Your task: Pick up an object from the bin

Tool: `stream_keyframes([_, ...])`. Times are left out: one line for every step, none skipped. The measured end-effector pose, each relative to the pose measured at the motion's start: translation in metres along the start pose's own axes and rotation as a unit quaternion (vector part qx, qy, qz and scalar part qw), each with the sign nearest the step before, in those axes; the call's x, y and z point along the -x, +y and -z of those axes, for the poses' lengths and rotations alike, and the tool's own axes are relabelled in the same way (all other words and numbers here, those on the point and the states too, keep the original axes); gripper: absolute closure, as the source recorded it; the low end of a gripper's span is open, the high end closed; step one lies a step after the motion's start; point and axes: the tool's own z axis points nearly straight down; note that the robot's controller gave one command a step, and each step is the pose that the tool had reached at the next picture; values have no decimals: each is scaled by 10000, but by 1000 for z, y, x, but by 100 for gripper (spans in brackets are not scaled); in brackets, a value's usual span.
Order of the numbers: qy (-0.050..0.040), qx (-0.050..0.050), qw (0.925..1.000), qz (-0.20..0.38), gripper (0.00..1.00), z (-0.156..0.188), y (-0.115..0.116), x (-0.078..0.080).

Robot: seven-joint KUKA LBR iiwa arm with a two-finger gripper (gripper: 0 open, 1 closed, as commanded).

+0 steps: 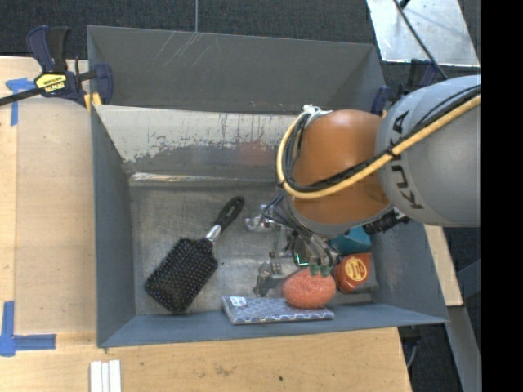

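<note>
Arm: the silver arm [437, 158] comes in from the right edge, bent downward.
Wrist: under a rounded orange cover [335, 166]; a yellow cable [283, 158] loops round its left side and runs back along the arm.
Claw: the claw [292, 261] hangs below the cover, pointing down, set low.

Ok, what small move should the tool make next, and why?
Probably a slight shift to the view's right, over the round red-orange thing near the bin's front wall: the tool hangs just left of it, above bare floor, with a flat grey packet in front.
</note>
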Motion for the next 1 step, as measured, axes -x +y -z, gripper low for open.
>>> stream_keyframes([-42,4,10000,-10,0,4,0,2])
